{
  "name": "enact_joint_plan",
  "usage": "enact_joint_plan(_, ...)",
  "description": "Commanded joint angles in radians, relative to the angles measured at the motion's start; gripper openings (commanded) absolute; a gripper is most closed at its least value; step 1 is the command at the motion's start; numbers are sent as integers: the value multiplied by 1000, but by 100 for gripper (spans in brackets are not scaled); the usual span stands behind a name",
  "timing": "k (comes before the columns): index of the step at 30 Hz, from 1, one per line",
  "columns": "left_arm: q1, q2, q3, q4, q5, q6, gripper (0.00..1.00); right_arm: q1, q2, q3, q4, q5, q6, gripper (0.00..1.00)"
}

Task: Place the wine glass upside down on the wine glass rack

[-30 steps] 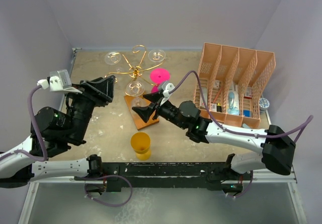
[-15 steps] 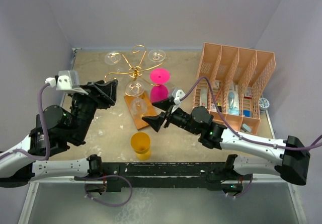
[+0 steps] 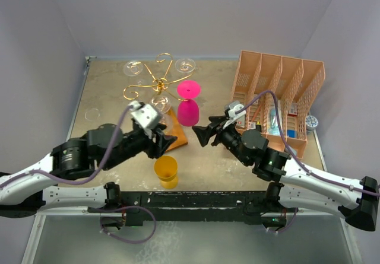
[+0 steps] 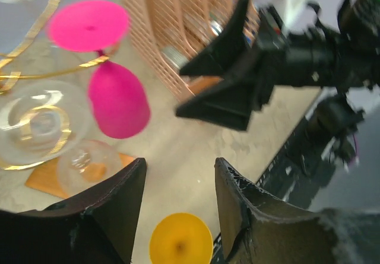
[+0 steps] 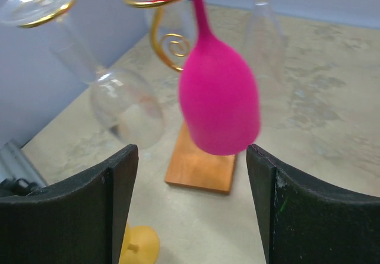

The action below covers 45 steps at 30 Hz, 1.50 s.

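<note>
The gold wire wine glass rack (image 3: 159, 85) stands on its wooden base (image 3: 176, 136) at the back centre. A pink wine glass (image 3: 188, 106) hangs upside down from one arm; it also shows in the left wrist view (image 4: 117, 98) and the right wrist view (image 5: 219, 98). A yellow wine glass (image 3: 165, 170) stands on the table in front of the base. My left gripper (image 3: 164, 140) is open and empty just above and behind the yellow glass (image 4: 181, 239). My right gripper (image 3: 205, 132) is open and empty, right of the pink glass.
Three clear glasses (image 3: 133, 68) (image 3: 184, 65) (image 3: 159, 102) hang on the rack. A salmon-pink slotted organizer (image 3: 276, 101) with small items stands at the right. Walls close the left, back and right sides.
My left arm has swung from the left side down and right to the yellow glass. My right gripper has drawn back to the right, away from the rack. The pink glass stays hanging.
</note>
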Motion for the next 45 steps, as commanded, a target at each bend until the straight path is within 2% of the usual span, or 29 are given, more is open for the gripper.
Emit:
enact_joint_plan(1, -1, 100, 2, -66, 304, 69, 46, 0, -17, 71, -109, 258, 45, 74)
enact_joint_plan(3, -1, 153, 2, -109, 372, 81, 46, 0, -22, 80, -141, 301, 71, 74)
enact_joint_plan(7, -1, 233, 6, -219, 421, 85, 46, 0, -41, 52, -146, 368, 102, 74)
enact_joint_plan(16, -1, 319, -36, -375, 411, -86, 47, 1, -81, 32, -172, 483, 167, 74)
enact_joint_plan(25, -1, 317, -125, -390, 384, -180, 44, 1, -99, 25, -210, 573, 232, 74)
enact_joint_plan(30, -1, 359, -140, -390, 339, -156, 39, 0, -106, 24, -239, 607, 280, 74)
enact_joint_plan(38, -1, 396, -149, -368, 343, -125, 29, 1, -112, 31, -263, 625, 304, 74)
enact_joint_plan(41, -1, 410, -153, -372, 352, -118, 23, 1, -117, 31, -266, 630, 308, 73)
enact_joint_plan(45, -1, 422, -154, -372, 360, -109, 9, 1, -126, 28, -269, 637, 321, 73)
